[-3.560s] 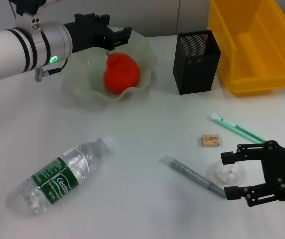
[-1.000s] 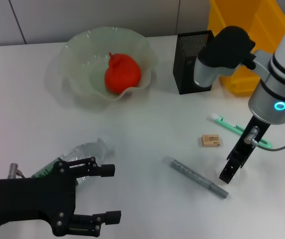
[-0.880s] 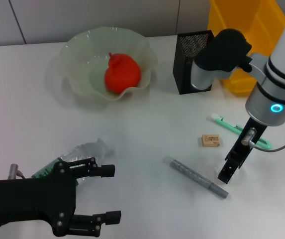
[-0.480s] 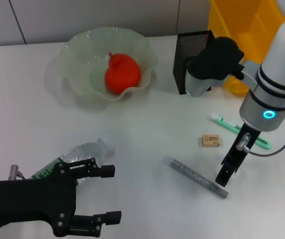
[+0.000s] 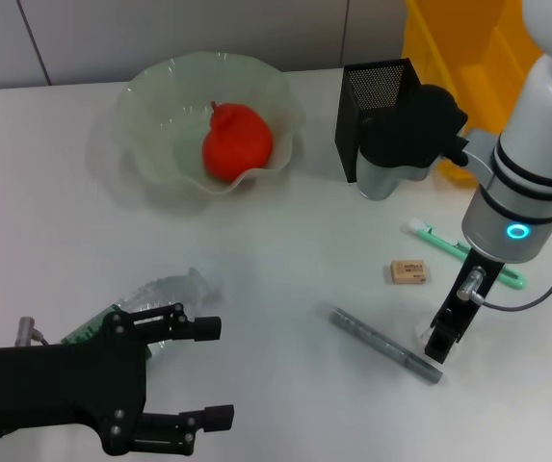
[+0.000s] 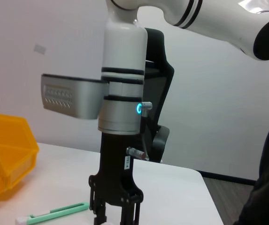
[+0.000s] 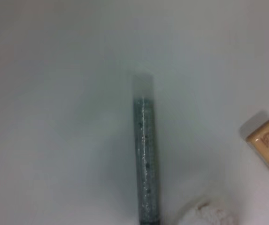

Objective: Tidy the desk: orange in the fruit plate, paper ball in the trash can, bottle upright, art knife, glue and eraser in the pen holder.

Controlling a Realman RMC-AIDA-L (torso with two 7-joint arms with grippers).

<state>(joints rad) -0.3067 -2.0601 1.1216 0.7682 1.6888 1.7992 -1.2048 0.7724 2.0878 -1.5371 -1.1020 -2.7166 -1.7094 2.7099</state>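
The orange (image 5: 237,142) lies in the pale fruit plate (image 5: 160,89). The clear bottle (image 5: 165,296) lies on its side, its lower part hidden behind my left gripper (image 5: 214,372), which is open at the near left. My right gripper (image 5: 446,342) points straight down over the paper ball (image 5: 426,337), which shows only as a white sliver; its fingers stand apart in the left wrist view (image 6: 114,218). The grey glue stick (image 5: 381,342) and the eraser (image 5: 409,272) lie close by. My right arm hides part of the green art knife (image 5: 444,241) and of the black pen holder (image 5: 372,82).
A yellow bin (image 5: 454,43) stands at the far right behind the pen holder. The right wrist view shows the glue stick (image 7: 146,154), the eraser (image 7: 265,147) and the paper ball's edge (image 7: 208,216). The left wrist view shows the art knife (image 6: 54,212) on the table.
My right arm has swung left and lowered, gripper now vertical over the paper ball. My left gripper left the plate earlier and has stayed still by the bottle this last second.
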